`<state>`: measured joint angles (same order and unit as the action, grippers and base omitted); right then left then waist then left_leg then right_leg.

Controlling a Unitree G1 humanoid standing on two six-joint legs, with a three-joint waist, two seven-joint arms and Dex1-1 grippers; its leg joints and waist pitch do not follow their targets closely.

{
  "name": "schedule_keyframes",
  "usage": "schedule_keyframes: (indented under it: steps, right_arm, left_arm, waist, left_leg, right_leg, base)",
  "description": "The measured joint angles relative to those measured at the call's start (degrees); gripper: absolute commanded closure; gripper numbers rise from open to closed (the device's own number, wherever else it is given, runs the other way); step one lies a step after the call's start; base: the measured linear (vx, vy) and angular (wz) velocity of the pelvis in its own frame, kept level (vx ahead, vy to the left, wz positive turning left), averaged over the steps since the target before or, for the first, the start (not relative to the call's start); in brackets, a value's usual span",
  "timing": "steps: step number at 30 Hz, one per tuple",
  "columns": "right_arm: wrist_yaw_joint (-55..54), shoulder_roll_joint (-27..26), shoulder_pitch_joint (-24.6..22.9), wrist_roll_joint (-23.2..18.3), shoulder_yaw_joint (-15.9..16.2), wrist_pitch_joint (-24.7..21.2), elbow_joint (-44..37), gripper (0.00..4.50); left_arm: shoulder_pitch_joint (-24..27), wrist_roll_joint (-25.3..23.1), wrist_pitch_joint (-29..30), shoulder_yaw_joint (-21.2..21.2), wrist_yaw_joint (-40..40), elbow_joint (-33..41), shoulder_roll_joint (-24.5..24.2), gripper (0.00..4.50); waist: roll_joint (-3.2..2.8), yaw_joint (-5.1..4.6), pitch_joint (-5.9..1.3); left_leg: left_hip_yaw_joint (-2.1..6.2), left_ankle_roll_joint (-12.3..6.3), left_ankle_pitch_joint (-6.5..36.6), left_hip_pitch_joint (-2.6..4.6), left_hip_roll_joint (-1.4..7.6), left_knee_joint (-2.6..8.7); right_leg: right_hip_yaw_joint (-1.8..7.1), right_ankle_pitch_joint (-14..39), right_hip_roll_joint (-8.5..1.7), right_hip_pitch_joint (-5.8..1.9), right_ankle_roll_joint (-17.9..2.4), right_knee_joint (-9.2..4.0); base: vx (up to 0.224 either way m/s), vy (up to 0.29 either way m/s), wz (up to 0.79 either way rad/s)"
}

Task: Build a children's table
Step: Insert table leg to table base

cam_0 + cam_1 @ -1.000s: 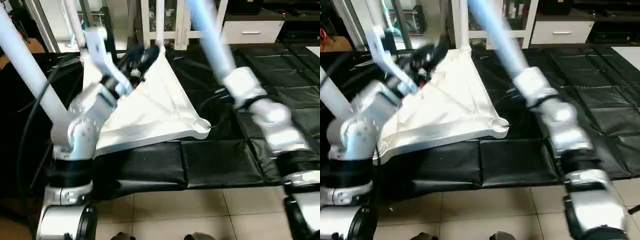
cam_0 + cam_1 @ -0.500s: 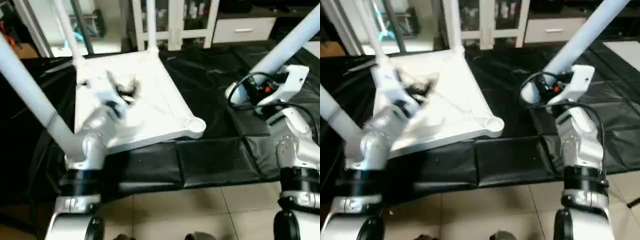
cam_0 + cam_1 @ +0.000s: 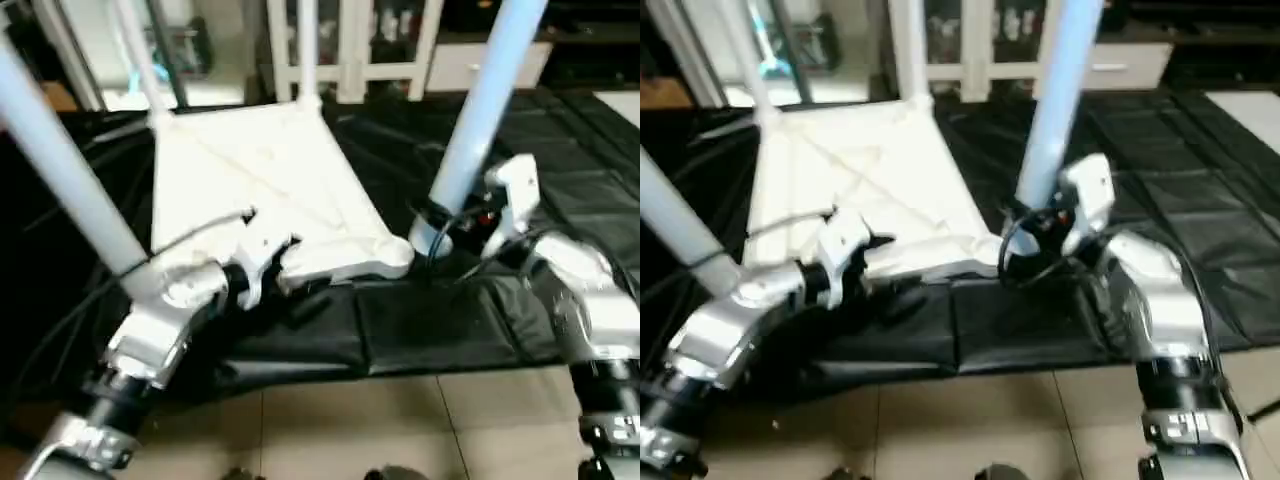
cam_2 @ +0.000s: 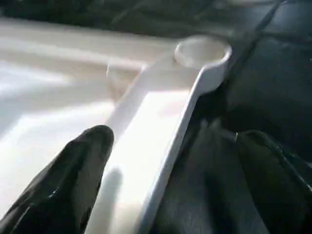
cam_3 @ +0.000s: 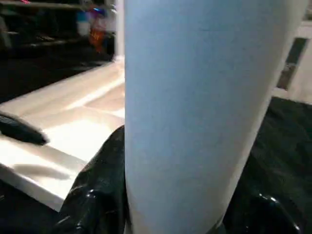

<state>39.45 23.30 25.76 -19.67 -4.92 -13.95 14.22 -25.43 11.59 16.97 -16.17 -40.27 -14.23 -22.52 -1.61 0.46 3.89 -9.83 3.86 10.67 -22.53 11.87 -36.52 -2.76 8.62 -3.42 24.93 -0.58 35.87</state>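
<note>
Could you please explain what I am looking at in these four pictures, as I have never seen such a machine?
This is a humanoid robot building a children's table. Two pictures come from cameras in its head, looking down over its silver arms. The other two come from a camera on each wrist, looking along the two black fingers.

The white square table top lies underside up on a black mat. Three white legs already stand in its corners. The near right corner socket is empty.

The right tool holds the fourth leg near its lower end, upright, close beside that empty socket. The left tool is open, with its fingers on either side of the top's near edge.
</note>
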Motion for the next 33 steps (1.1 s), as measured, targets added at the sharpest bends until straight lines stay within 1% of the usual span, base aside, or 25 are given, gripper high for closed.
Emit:
schedule_keyframes:
  steps: [3,4,8,12,17,20,23,24,26,27,28,29,33]
  right_arm:
    - [-0.83,0.03,-1.81,-1.11,-2.09,-1.27,-0.97,2.59]
    - [-1.07,0.14,-2.76,-1.15,-2.43,-1.62,-2.30,2.59]
    - [-0.89,0.21,-3.31,-1.13,-2.29,-1.74,-3.74,2.59]
    - [-0.80,1.70,-3.44,-0.96,-2.10,-1.76,-5.41,2.59]
    - [0.55,1.94,-3.71,-0.74,-1.56,-1.76,-6.44,2.59]
    - [2.68,2.44,-3.73,-1.11,-1.22,-1.95,-7.88,2.59]
    - [3.06,3.06,-3.72,-1.18,-1.19,-2.01,-7.84,2.59]
    - [2.97,3.13,-3.66,-1.16,-1.19,-2.01,-7.54,2.59]
    - [2.49,3.11,-3.57,-0.90,-1.18,-2.02,-6.64,2.59]
    - [2.37,3.08,-3.56,-0.76,-1.17,-2.02,-6.43,2.59]
    - [2.35,3.08,-3.50,-0.63,-1.17,-2.02,-6.19,2.59]
    - [2.35,3.07,-3.45,-0.56,-1.17,-2.02,-6.17,2.59]
    - [2.44,3.05,-2.72,-0.51,-1.17,-2.02,-6.14,2.59]
  left_arm:
    - [-1.00,-0.10,-0.10,-0.71,-0.29,-3.34,1.21,0.07]
    - [-3.00,-0.24,-0.81,-1.32,-1.15,-5.68,1.21,0.07]
    - [-6.92,-0.23,-2.57,-1.20,-4.48,-8.13,1.82,0.07]
    - [-7.37,0.07,-2.81,-0.85,-6.36,-8.64,3.88,0.07]
    - [-9.04,-0.21,-2.98,-1.71,-9.33,-10.44,3.53,0.07]
    - [-10.40,-3.63,-3.40,-3.62,-9.38,-13.83,3.44,0.07]
    - [-10.43,-5.40,-3.48,-3.89,-8.84,-15.70,3.34,0.07]
    - [-10.43,-5.40,-3.43,-3.87,-8.84,-15.77,3.44,0.22]
    - [-10.45,-5.14,-3.42,-3.79,-9.02,-15.76,4.11,0.22]
    - [-10.45,-5.14,-3.43,-3.79,-8.95,-15.78,4.37,0.36]
    - [-10.61,-5.19,-3.51,-3.79,-8.84,-16.08,4.63,0.36]
    - [-10.83,-5.23,-3.64,-3.79,-8.78,-16.48,4.73,0.58]
    - [-12.19,-5.79,-4.63,-2.88,-8.78,-18.82,4.73,0.76]
  waist:
    - [0.08,0.06,0.00]
    - [0.06,0.00,0.01]
    - [0.05,-0.45,0.01]
    - [0.03,-0.81,0.01]
    - [0.00,-1.46,0.00]
    - [0.02,-1.62,0.00]
    - [0.05,-1.64,0.02]
    - [0.07,-1.64,0.03]
    - [0.07,-1.61,0.02]
    - [0.07,-1.60,0.02]
    - [0.07,-1.60,0.02]
    - [0.07,-1.63,0.02]
    - [0.07,-1.73,0.02]
  left_leg:
    - [-0.03,-0.08,-0.03,-0.06,-0.04,-0.03]
    - [-0.06,-0.11,-0.04,-0.13,-0.05,-0.03]
    - [-0.05,-0.11,-0.03,-0.07,-0.04,-0.02]
    - [-0.04,-0.11,-0.03,-0.05,-0.02,0.03]
    - [-0.04,-0.11,-0.03,-0.02,-0.02,0.03]
    - [-0.04,-0.10,-0.03,0.01,-0.03,0.03]
    - [-0.04,-0.10,-0.04,-0.01,-0.04,0.02]
    - [-0.04,-0.10,-0.04,-0.01,-0.05,0.02]
    - [-0.04,-0.10,-0.04,-0.01,-0.05,0.02]
    - [-0.04,-0.10,-0.04,-0.03,-0.05,0.02]
    - [-0.04,-0.10,-0.04,-0.03,-0.04,0.02]
    - [-0.03,-0.10,-0.04,-0.03,-0.04,0.03]
    - [-0.03,-0.10,-0.04,-0.04,-0.04,0.02]
  right_leg:
    - [0.41,-0.01,-0.05,0.00,0.00,-0.08]
    - [0.41,-0.03,-0.03,0.02,0.01,-0.20]
    - [0.42,-0.04,-0.01,0.02,0.02,-0.20]
    - [0.37,-0.04,0.02,0.01,0.02,-0.19]
    - [0.35,-0.02,0.02,-0.01,0.06,-0.15]
    - [0.32,-0.02,0.02,-0.04,0.07,-0.13]
    - [0.34,-0.02,0.01,-0.04,0.08,-0.17]
    - [0.34,-0.02,0.01,-0.04,0.08,-0.17]
    - [0.34,-0.02,0.00,-0.04,0.08,-0.17]
    - [0.32,-0.02,0.00,-0.03,0.08,-0.16]
    - [0.30,-0.02,0.01,-0.03,0.08,-0.16]
    - [0.30,-0.03,0.01,-0.03,0.09,-0.16]
    - [0.30,-0.03,0.01,-0.02,0.08,-0.16]
  base:
    - [0.000,0.000,0.00]
    - [0.000,0.000,0.00]
    - [0.000,0.000,0.00]
    - [0.000,0.000,0.00]
    - [0.000,0.000,0.00]
    - [0.000,0.000,0.00]
    - [0.000,0.000,0.00]
    - [0.000,0.000,0.00]
    - [0.000,0.000,0.00]
    - [0.000,0.000,0.00]
    - [0.000,0.000,0.00]
    - [0.000,0.000,0.00]
    - [0.000,0.000,0.00]
